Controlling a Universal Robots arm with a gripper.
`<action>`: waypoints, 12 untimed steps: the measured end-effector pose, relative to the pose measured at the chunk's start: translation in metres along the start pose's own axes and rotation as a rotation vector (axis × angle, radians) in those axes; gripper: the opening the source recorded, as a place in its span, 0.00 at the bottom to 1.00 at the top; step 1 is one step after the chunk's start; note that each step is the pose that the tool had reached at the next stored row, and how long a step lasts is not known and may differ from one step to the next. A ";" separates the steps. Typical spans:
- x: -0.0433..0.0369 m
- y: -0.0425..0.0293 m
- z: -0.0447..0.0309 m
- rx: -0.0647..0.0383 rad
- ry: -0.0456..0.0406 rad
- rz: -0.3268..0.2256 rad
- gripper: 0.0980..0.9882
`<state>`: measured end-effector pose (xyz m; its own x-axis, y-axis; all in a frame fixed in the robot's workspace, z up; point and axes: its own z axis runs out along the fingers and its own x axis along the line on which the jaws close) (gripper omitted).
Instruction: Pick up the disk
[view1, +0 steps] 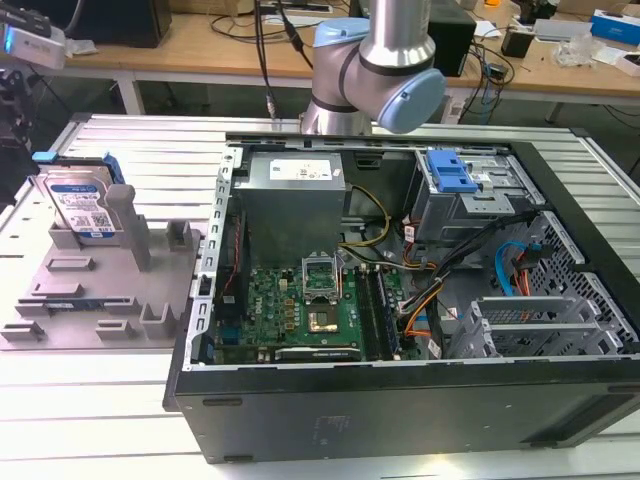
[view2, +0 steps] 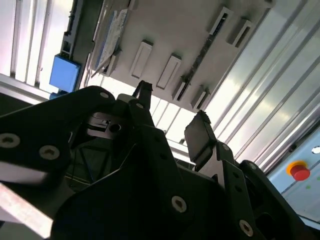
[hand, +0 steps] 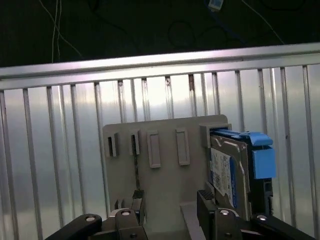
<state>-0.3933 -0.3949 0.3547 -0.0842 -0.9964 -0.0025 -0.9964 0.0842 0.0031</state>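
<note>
The disk (view1: 80, 205) is a silver drive with a blue-and-white label and blue side rails. It stands on edge in a slot at the back of the grey moulded fixture (view1: 90, 300), at the exterior view's left. The first wrist view has the disk (hand: 227, 170) at one side of the fixture (hand: 165, 145), beyond my gripper (hand: 170, 202). The gripper is open, nothing sits between its dark fingers (hand: 205, 202), and it is apart from the disk. In the second wrist view the gripper (view2: 172, 115) is in front of the fixture (view2: 165, 30) and the edge-on disk (view2: 107, 37).
An open computer case (view1: 400, 400) with motherboard, cables and a blue drive-bay latch (view1: 450, 170) fills the exterior view's middle and right. The arm's joint (view1: 385, 70) rises behind it. The slatted metal table (view1: 100, 400) carries everything. A red button (view2: 299, 171) sits beside the slats.
</note>
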 end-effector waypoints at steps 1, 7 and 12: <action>-0.0039 0.0003 0.0002 0.000 0.0004 0.000 0.50; -0.0573 0.0048 0.0016 0.000 0.0018 -0.003 0.50; -0.0682 0.0108 0.0039 0.000 0.0019 -0.026 0.50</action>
<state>-0.3983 -0.3261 0.3511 -0.0583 -0.9983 -0.0007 -0.9983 0.0583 0.0029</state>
